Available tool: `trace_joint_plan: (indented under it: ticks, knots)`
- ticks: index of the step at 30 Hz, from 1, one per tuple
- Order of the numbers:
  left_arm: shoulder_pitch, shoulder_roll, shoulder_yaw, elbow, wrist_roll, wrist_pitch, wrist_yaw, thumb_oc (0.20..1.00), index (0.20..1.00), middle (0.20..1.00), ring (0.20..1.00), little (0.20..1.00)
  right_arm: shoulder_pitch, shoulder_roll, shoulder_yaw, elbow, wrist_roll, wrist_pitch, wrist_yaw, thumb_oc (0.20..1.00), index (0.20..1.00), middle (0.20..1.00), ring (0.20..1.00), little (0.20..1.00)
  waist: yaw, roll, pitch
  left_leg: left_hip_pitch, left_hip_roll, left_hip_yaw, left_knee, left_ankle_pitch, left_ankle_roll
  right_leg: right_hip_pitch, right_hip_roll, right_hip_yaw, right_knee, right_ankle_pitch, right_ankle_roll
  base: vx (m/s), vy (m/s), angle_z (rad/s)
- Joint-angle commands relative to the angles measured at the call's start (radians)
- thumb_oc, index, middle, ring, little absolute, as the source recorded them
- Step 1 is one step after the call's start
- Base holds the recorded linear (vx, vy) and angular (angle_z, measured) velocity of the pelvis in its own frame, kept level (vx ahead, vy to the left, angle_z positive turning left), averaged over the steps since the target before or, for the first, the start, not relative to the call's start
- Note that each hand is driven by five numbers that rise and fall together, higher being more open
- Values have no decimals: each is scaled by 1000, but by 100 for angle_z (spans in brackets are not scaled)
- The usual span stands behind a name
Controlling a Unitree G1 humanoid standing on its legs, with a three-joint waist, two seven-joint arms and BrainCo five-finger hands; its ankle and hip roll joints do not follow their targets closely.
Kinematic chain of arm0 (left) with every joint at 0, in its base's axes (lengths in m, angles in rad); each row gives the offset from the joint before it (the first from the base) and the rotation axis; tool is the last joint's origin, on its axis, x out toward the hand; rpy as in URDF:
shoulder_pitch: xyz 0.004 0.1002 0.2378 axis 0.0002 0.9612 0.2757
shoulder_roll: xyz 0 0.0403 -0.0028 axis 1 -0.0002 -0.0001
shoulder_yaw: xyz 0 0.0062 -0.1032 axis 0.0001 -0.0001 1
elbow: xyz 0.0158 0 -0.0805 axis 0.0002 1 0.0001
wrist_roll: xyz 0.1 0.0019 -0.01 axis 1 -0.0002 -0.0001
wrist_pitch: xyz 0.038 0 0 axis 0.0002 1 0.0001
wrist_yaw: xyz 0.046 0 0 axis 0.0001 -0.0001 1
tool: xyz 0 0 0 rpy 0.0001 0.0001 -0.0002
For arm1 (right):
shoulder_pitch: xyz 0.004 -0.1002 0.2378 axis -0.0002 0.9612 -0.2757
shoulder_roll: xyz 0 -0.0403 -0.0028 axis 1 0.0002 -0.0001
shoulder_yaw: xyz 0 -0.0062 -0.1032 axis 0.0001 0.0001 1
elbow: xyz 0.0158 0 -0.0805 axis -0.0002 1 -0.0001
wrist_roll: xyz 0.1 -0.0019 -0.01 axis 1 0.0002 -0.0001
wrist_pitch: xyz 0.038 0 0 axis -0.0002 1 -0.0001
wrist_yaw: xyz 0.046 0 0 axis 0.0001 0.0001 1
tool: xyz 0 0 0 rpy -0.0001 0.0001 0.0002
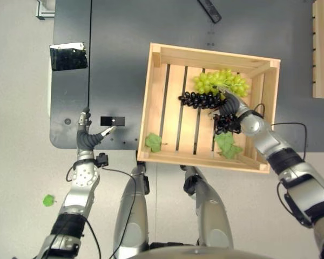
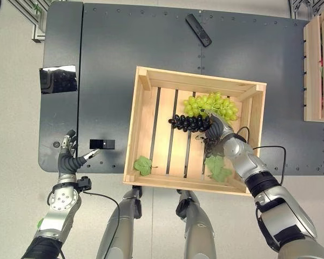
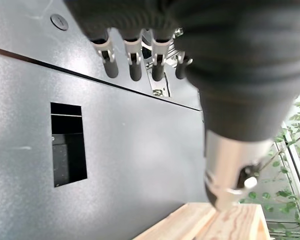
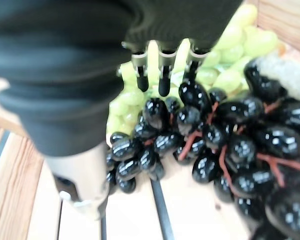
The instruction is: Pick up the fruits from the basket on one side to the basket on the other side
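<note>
I stand in what looks like a lab or robot test bay. Before me is a dark metal table [image 2: 124,59] with riveted, bolted panels and a small rectangular cut-out [image 2: 102,144]. It stands on a plain pale floor [image 2: 13,108]. A black remote-like bar [image 2: 198,29] lies at its far edge. A slatted wooden crate [image 2: 146,108] holds prop-like grapes [image 2: 208,106], and a second crate [image 2: 316,70] sits to my right. An aluminium frame [image 2: 35,21] stands by the table's far left corner.
</note>
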Motion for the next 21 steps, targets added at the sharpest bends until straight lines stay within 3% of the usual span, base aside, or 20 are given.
trace_joint_plan:
  ticks: [1, 21]
  knots:
    - [27, 8, 22, -91, 36, -25, 14, 1000, 1000, 1000, 1000, 1000, 8, -27, 25, -65, -51, -2, 29, 1000, 1000, 1000, 1000, 1000, 16, -18, -18, 13, 19, -35, -50, 24, -47, 14, -124, 5, 85, -12, 202, 0, 0, 0]
    - [40, 11, 22, -96, 55, -16, 8, 1000, 1000, 1000, 1000, 1000, 136, -38, 27, -208, -143, -8, 88, 1000, 1000, 1000, 1000, 1000, 12, -44, -18, -2, 26, -41, -43, 24, -48, 12, -112, -2, 77, -10, 203, 0, -1, 1]
